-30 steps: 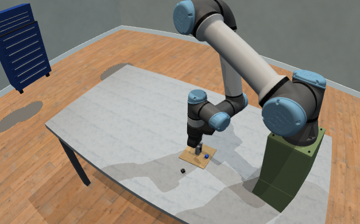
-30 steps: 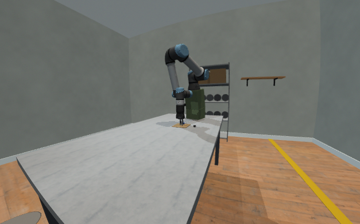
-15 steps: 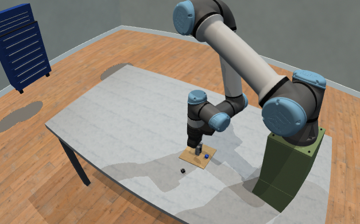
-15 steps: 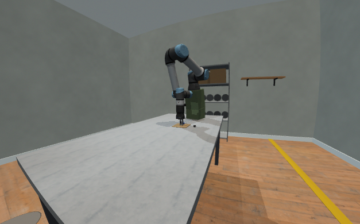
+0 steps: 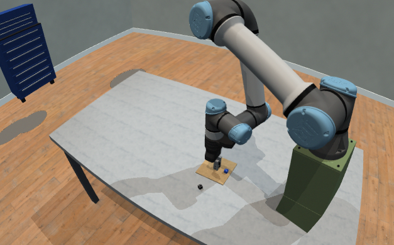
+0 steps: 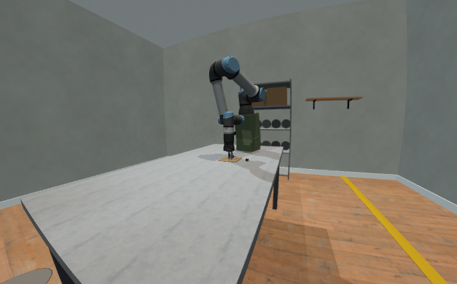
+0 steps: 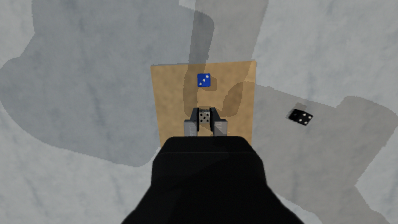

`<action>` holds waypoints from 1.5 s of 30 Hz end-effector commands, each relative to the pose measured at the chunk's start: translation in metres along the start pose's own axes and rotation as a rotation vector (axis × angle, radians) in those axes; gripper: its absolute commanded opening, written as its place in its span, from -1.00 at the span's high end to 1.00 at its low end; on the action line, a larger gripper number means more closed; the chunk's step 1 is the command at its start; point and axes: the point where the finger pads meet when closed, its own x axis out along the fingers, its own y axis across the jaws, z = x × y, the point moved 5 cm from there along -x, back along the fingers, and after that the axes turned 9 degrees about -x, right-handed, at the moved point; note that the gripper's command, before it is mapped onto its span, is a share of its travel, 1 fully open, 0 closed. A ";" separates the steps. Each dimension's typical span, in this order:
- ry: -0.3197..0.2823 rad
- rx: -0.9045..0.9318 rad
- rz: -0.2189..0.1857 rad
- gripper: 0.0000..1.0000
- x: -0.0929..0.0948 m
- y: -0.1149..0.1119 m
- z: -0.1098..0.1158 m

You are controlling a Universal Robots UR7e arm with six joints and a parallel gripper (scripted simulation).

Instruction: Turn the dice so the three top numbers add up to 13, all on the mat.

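My gripper (image 7: 204, 114) is shut on a grey die (image 7: 204, 117) over the tan mat (image 7: 205, 102); the face toward the wrist camera shows several pips. In the top view the gripper (image 5: 217, 164) stands upright over the mat (image 5: 216, 170). A blue die (image 7: 203, 80) lies flat on the mat beyond the fingers, three pips up, and it also shows in the top view (image 5: 226, 171). A black die (image 7: 300, 117) lies on the table off the mat, to its right in the wrist view, with several pips up; it also shows in the top view (image 5: 200, 186).
The arm's green pedestal (image 5: 317, 182) stands on the table's right end. A blue tool cabinet (image 5: 18, 50) stands by the far wall. A metal shelf rack (image 6: 275, 120) stands behind the table.
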 end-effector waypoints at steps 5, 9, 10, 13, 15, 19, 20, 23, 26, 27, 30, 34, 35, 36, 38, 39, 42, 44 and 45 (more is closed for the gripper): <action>-0.001 0.000 -0.001 0.32 0.000 0.000 0.000; -0.001 0.000 -0.001 0.32 0.000 0.000 0.000; -0.001 0.000 -0.001 0.32 0.000 0.000 0.000; -0.001 0.000 -0.001 0.32 0.000 0.000 0.000; -0.001 0.000 -0.001 0.32 0.000 0.000 0.000; -0.001 0.000 -0.001 0.32 0.000 0.000 0.000; -0.001 0.000 -0.001 0.32 0.000 0.000 0.000; -0.001 0.000 -0.001 0.32 0.000 0.000 0.000; -0.001 0.000 -0.001 0.32 0.000 0.000 0.000; -0.001 0.000 -0.001 0.32 0.000 0.000 0.000; -0.001 0.000 -0.001 0.20 0.000 0.000 0.000; -0.001 0.000 -0.001 0.08 0.000 0.000 0.000; -0.001 0.000 -0.001 0.08 0.000 0.000 0.000; -0.001 0.000 -0.001 -0.03 0.000 0.000 0.000; -0.001 0.000 -0.001 -0.03 0.000 0.000 0.000; -0.001 0.000 -0.001 -0.15 0.000 0.000 0.000; -0.001 0.000 -0.001 -0.15 0.000 0.000 0.000; -0.001 0.000 -0.001 -0.27 0.000 0.000 0.000; -0.001 0.000 -0.001 -0.27 0.000 0.000 0.000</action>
